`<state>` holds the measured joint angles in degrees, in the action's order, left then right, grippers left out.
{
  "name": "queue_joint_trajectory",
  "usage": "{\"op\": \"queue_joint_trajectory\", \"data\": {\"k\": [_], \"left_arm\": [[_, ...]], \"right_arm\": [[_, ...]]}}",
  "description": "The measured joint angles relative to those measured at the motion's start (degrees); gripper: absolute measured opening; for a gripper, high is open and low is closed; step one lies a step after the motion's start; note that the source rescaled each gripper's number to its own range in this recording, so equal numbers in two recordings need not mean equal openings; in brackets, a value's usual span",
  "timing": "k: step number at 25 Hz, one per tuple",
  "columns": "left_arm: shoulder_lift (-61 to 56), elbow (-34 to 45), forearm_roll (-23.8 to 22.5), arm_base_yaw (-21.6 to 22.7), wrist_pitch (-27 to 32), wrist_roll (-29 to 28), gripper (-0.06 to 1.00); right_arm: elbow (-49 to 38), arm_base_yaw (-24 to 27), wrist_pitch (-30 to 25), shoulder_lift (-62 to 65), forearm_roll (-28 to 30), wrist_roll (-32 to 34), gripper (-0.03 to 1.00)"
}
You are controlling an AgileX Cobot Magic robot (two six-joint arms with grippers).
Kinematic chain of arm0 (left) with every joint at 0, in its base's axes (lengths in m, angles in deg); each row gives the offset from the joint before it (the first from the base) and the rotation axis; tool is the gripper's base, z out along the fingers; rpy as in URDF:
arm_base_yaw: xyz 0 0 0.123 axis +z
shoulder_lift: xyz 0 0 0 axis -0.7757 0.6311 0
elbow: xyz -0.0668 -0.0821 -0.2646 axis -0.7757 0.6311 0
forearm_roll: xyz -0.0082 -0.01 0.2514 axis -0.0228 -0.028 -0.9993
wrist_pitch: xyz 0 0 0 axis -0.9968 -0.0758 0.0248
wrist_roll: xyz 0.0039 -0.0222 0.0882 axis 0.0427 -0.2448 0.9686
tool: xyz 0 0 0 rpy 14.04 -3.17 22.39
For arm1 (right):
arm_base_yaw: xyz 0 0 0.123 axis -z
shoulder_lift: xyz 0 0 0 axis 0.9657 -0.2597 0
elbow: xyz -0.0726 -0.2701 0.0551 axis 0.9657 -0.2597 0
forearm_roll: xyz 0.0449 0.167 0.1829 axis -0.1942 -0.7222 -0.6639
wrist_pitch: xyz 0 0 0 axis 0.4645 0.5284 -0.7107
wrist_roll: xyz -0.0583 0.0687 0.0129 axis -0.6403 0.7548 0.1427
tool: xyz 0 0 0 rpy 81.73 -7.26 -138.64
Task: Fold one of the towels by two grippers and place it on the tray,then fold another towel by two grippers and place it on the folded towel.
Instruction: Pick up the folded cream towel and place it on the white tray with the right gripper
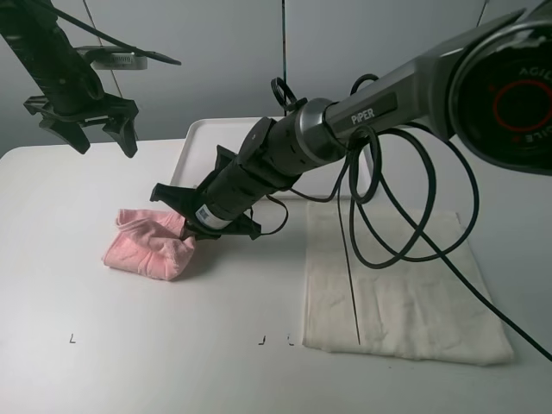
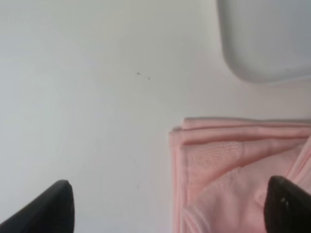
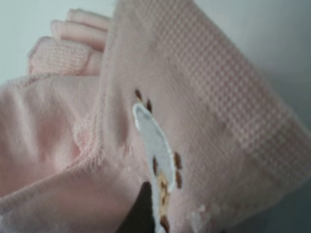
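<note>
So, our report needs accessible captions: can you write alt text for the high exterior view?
The right gripper reaches across and grips the folded pink towel on the white table. The left gripper hangs open above; a cream towel lies flat, tray behind.

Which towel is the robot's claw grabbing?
The pink towel, folded up left of the other one. The right gripper is pinched shut on it. The cream towel lies flat, not gripped.
</note>
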<state>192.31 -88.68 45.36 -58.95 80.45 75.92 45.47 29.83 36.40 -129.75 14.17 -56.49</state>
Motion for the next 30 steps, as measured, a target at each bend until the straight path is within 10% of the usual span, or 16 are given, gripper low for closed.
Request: {"op": "queue_joint_trajectory", "data": {"k": [30], "left_arm": [[0.00,0.00,1.18,0.00,0.16,0.00,1.00]], "right_arm": [[2.84,19.33,6.29,5.98,26.75,-1.60,0.03]]}}
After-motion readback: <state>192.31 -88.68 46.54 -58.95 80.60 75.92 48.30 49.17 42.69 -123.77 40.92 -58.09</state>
